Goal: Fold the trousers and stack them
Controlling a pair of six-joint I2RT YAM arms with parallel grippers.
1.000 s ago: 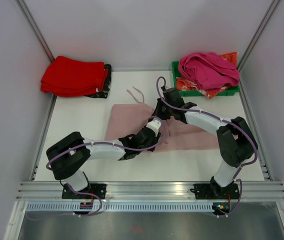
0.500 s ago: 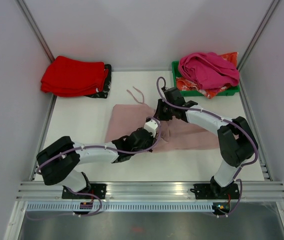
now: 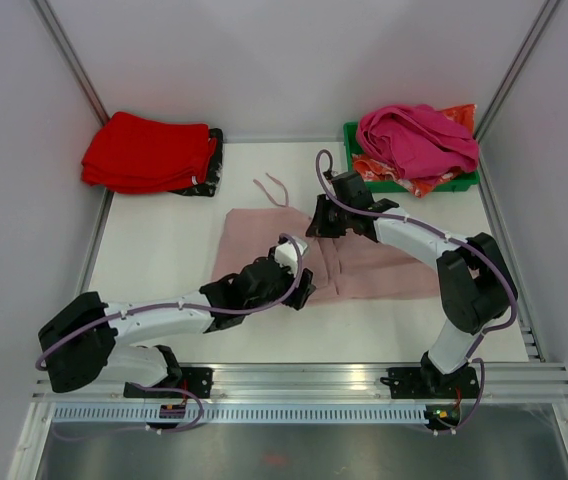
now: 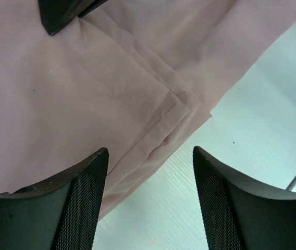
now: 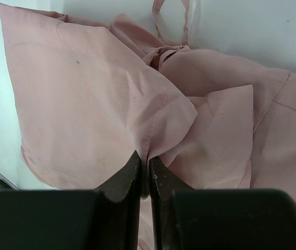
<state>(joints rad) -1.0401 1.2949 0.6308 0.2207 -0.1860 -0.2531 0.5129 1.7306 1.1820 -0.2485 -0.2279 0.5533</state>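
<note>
The pale pink trousers (image 3: 264, 240) lie flat in the middle of the table, with a drawstring cord (image 3: 270, 190) at the far edge. My right gripper (image 3: 318, 222) is shut on a pinched fold of the trousers (image 5: 111, 114) near the waist. My left gripper (image 3: 299, 288) is open and empty at the trousers' near edge, where the layered hem (image 4: 174, 109) meets the bare table. The drawstring loop (image 5: 171, 13) shows at the top of the right wrist view.
A stack of vivid red folded garments (image 3: 149, 152) sits at the back left. A green bin (image 3: 364, 172) at the back right holds a magenta garment (image 3: 419, 135). The walls close in on three sides.
My left arm has risen, its gripper staying over about the same part of the trousers. My right gripper stays shut on the fabric, shifted slightly.
</note>
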